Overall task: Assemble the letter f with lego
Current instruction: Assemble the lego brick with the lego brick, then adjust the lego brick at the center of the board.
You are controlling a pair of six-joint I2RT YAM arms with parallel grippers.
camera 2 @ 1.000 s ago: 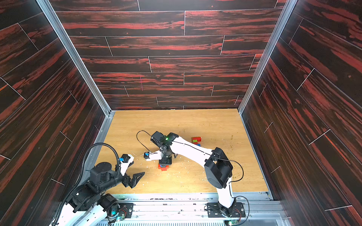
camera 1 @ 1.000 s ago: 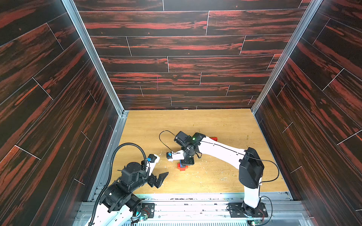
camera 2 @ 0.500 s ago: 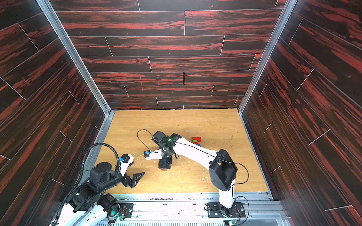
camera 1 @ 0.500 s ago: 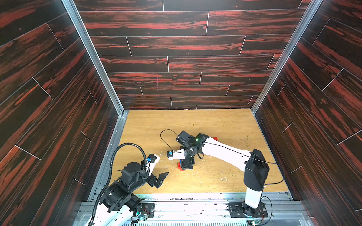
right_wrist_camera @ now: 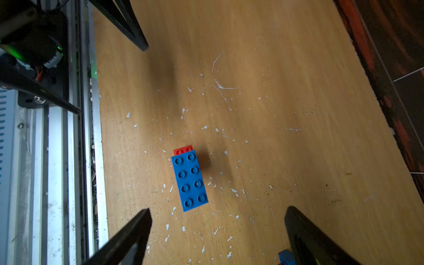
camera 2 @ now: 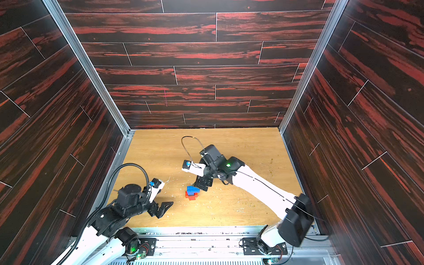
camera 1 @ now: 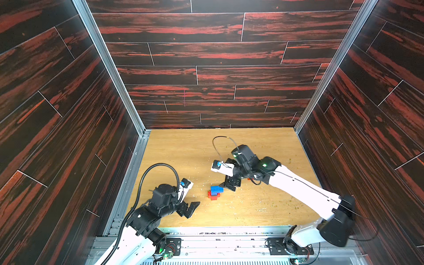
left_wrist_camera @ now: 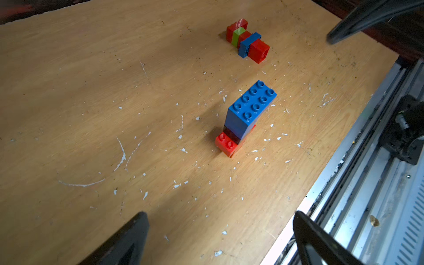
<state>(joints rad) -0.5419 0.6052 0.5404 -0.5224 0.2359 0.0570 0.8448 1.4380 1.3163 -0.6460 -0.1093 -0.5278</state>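
Left arm: in both top views it sits folded at the lower left, rising from the front rail with its elbow bent. Its wrist is turned toward the right of the frame, low over the table [camera 1: 183,156].
Left gripper [camera 1: 191,209]: the jaws are spread wide with nothing between them. It sits well to the lower left of the brick stack.
Right arm: in both top views it runs from its base at the lower right diagonally up and left to the middle of the table. The white forearm is stretched out and the black wrist is tipped down.
Right gripper [camera 1: 230,184]: the fingers are parted wide and hold nothing. In a top view it sits just right of the stack's top [camera 2: 202,183].
Brick stack: it stands upright at lower centre of the table, clear of both grippers.
Blue brick [left_wrist_camera: 251,104]: oblong with eight studs, it forms the top of the stack and overhangs the bricks beneath.
Black brick [left_wrist_camera: 231,135]: a thin dark layer directly under the blue one.
Red brick [left_wrist_camera: 226,142]: it forms the base, with two studs showing past the blue brick's end.
Second lego piece [left_wrist_camera: 246,41]: joined red, lime green and blue bricks lying on their side, apart from the stack and mostly hidden under the right wrist in the top views.
Table surface: light wood, flecked with white chips and scratches.
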